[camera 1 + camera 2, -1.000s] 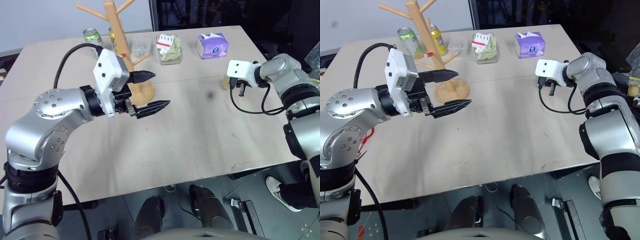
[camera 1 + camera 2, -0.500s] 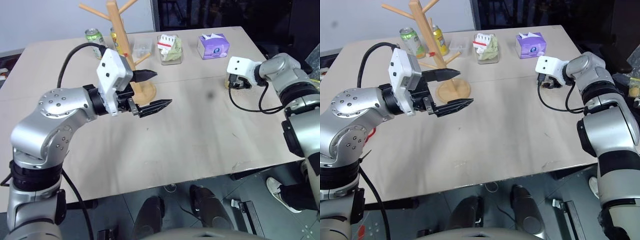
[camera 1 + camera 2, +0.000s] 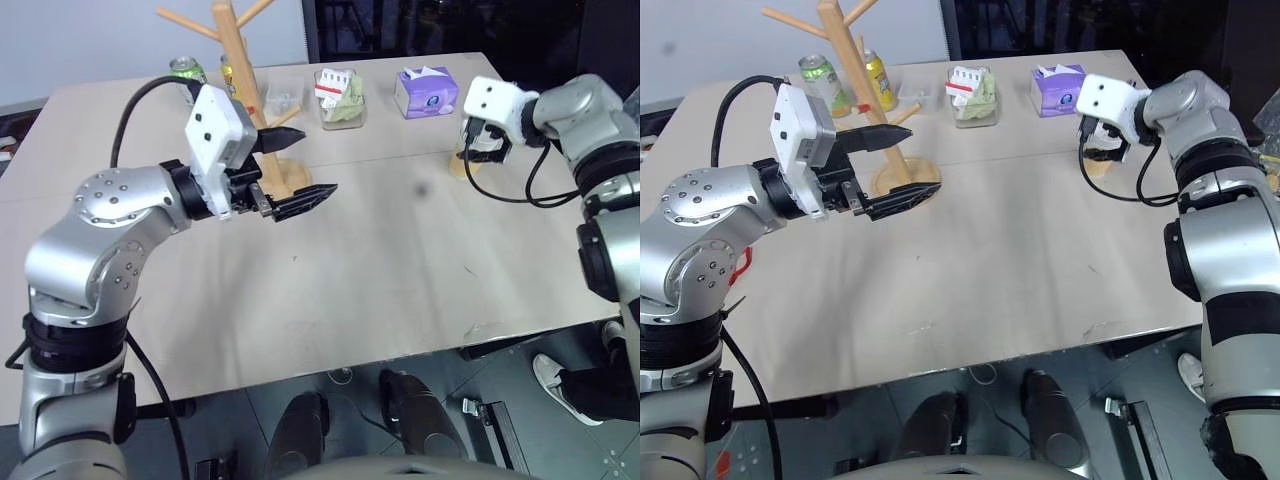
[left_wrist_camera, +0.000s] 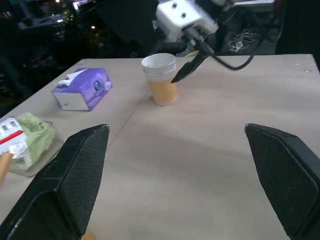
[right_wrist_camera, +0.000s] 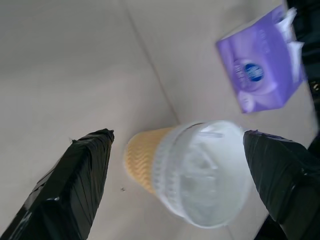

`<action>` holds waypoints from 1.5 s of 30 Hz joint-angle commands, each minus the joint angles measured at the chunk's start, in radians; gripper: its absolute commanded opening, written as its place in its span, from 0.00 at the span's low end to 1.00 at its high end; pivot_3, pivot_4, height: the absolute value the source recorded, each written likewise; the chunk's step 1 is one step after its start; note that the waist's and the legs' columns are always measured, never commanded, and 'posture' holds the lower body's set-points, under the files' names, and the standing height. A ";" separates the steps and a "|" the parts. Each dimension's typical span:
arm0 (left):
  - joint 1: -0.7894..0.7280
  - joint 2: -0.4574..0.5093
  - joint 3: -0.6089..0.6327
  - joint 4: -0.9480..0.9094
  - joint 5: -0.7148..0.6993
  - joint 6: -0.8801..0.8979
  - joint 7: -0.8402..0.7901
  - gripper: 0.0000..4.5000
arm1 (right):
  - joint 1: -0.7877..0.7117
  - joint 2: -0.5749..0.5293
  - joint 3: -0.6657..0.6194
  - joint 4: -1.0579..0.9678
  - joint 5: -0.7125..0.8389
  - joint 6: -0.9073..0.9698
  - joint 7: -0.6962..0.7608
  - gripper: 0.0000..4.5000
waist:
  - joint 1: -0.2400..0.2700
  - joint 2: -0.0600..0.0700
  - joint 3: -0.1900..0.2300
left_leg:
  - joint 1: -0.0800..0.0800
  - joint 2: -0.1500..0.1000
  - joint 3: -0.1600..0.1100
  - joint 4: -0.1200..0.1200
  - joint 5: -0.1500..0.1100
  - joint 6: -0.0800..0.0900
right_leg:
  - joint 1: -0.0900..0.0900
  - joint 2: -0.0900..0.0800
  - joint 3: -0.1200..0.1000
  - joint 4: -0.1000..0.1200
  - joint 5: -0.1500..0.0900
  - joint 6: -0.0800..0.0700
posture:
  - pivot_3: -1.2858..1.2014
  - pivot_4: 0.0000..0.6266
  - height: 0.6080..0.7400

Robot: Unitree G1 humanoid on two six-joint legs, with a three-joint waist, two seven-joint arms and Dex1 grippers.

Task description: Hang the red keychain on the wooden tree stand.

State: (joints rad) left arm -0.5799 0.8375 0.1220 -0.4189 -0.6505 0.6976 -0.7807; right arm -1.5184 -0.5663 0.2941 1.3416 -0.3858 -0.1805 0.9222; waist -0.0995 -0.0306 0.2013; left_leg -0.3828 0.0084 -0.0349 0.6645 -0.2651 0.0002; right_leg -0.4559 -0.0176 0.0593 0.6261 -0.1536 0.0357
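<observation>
The wooden tree stand (image 3: 231, 62) rises at the back left of the table on its round base (image 3: 293, 180). The red keychain shows partly behind my left arm, at the left of the table. My left gripper (image 3: 312, 166) hovers open and level just in front of the stand's base, nothing between its fingers. My right gripper (image 3: 1103, 140) hangs open above a brown paper cup (image 3: 458, 166) at the right of the table. The right wrist view looks down between its wide-apart fingers (image 5: 75, 180) into the cup (image 5: 190, 175), whose inside looks pale. The cup (image 4: 161, 80) and the right gripper above it also show in the left wrist view.
Along the table's back edge stand a purple tissue box (image 3: 425, 91), a clear tub of packets (image 3: 338, 99), a small clear box (image 3: 283, 97) and two drink cans (image 3: 817, 78). A black cable loops from my right wrist over the table (image 3: 400, 260).
My right gripper has opened and lifted up from beside the paper cup to above it. The left gripper has stayed about where it was, still open.
</observation>
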 commanded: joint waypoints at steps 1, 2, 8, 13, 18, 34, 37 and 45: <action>0.088 0.071 0.152 -0.031 -0.017 0.080 0.036 1.00 | -0.040 -0.002 -0.092 -0.106 0.108 -0.031 0.069 0.99 | -0.003 0.001 0.000 | 0.000 0.000 0.000 0.000 0.000 0.000 | 0.000 0.000 0.000 0.000 0.000 0.000 | 0.52 0.24 1.00; 0.136 0.081 0.212 -0.047 -0.034 0.116 0.052 1.00 | -0.018 0.014 -0.121 -0.149 0.154 -0.010 0.110 0.99 | -0.007 0.001 0.000 | 0.001 0.001 0.000 -0.001 0.000 0.000 | 0.000 0.000 0.000 0.000 0.000 0.000 | 0.52 0.24 1.00; 0.494 0.045 0.592 -0.105 -0.063 0.253 0.123 1.00 | 0.441 0.139 -0.178 -0.956 0.472 0.436 0.256 0.99 | 0.005 -0.001 -0.002 | 0.002 0.003 -0.004 -0.003 0.000 0.000 | 0.001 0.001 -0.003 0.001 0.000 0.000 | 0.52 0.24 1.00; 0.702 0.009 0.720 0.094 0.107 0.105 0.152 1.00 | 0.660 0.299 -0.159 -1.404 0.666 0.740 0.148 0.99 | 0.029 0.006 0.003 | -0.002 0.002 -0.006 0.000 0.000 0.000 | -0.001 0.000 -0.006 0.002 -0.001 0.000 | 0.52 0.24 1.00; 0.699 -0.004 0.718 0.279 0.150 0.005 0.157 1.00 | 0.658 0.374 -0.145 -1.510 0.792 0.845 0.123 0.99 | 0.048 0.002 -0.001 | 0.001 0.002 -0.008 0.004 0.000 0.000 | 0.004 0.000 -0.010 0.002 -0.005 -0.002 | 0.52 0.24 1.00; 0.503 0.034 0.408 0.735 0.284 -0.250 0.025 1.00 | 0.716 0.305 -0.096 -1.662 0.889 0.994 0.010 0.99 | 0.055 -0.003 -0.003 | 0.001 0.002 -0.013 0.004 0.000 -0.001 | 0.007 -0.001 -0.016 0.000 -0.005 -0.002 | 0.52 0.24 1.00; 0.503 0.039 0.391 0.759 0.298 -0.251 0.022 1.00 | 0.715 0.286 -0.102 -1.665 0.897 0.999 -0.006 0.99 | 0.056 -0.003 -0.003 | 0.001 0.002 -0.013 0.003 0.000 -0.001 | 0.007 -0.001 -0.016 0.000 -0.005 -0.002 | 0.52 0.24 1.00; 0.496 0.031 0.394 0.780 0.286 -0.250 0.019 0.21 | 0.702 0.264 -0.117 -1.658 0.920 1.006 -0.049 1.00 | 0.057 -0.002 -0.003 | 0.001 0.002 -0.013 0.003 0.000 -0.001 | 0.007 -0.001 -0.016 0.000 -0.005 -0.002 | 0.52 0.24 1.00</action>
State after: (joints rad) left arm -0.0867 0.8609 0.5105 0.3484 -0.3593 0.4482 -0.7558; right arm -0.7971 -0.2989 0.1981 -0.2788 0.5157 0.8272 0.8822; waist -0.0427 -0.0330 0.1982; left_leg -0.3819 0.0109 -0.0475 0.6679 -0.2649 -0.0003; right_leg -0.4492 -0.0188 0.0434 0.6261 -0.1585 0.0341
